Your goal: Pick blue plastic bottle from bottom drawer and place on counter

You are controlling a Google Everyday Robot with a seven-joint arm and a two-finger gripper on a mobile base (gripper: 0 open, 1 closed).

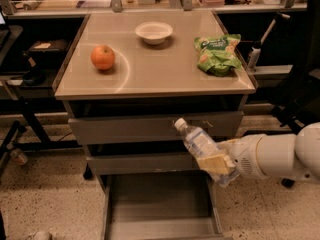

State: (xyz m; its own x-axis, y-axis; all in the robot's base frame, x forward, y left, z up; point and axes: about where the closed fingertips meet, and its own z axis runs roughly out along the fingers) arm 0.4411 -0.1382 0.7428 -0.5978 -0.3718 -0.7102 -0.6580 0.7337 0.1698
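My gripper (216, 163) is shut on the blue plastic bottle (196, 140), a clear bottle with a white cap pointing up and left. It holds the bottle in the air in front of the grey drawer fronts, above the open bottom drawer (161, 207), whose floor shows nothing lying on it. The white arm comes in from the right. The tan counter (155, 64) lies above and behind the bottle.
On the counter stand an orange-red fruit (102, 57) at the left, a white bowl (154, 32) at the back middle and a green snack bag (217, 53) at the right. A black chair (300, 84) is at the right, dark shelving at the left.
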